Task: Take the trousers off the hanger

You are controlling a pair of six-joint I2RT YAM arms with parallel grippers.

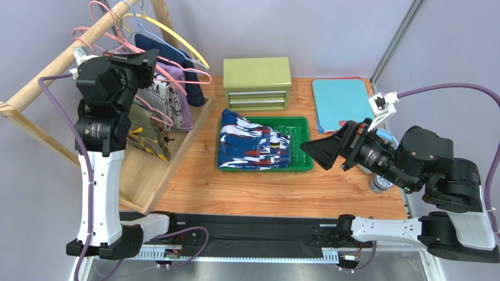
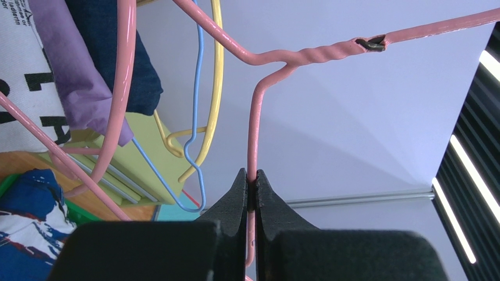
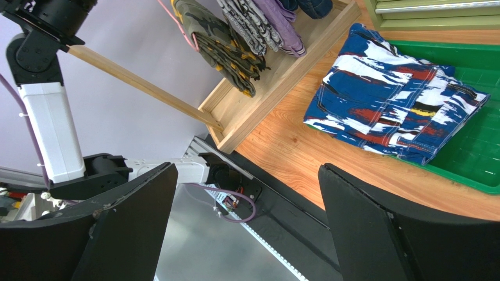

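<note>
The blue trousers (image 1: 252, 143) with the white, navy and red print lie folded in the green tray, off any hanger. They also show in the right wrist view (image 3: 393, 105) and at the lower left of the left wrist view (image 2: 23, 234). My left gripper (image 1: 154, 61) is raised at the clothes rack. It is shut on the thin wire of the bare pink hanger (image 2: 253, 134), just below its twisted neck (image 2: 252, 178). The hanger's wire also shows from above (image 1: 199, 71). My right gripper (image 1: 311, 149) is open and empty (image 3: 246, 175), just right of the tray.
The green tray (image 1: 299, 126) sits mid-table. An olive drawer box (image 1: 256, 82) stands behind it, and a light blue board (image 1: 340, 102) lies at the back right. The wooden rack (image 1: 53, 64) on the left holds a yellow hanger (image 1: 176, 35), newspaper-print (image 1: 161, 99) and camouflage (image 1: 149, 137) garments.
</note>
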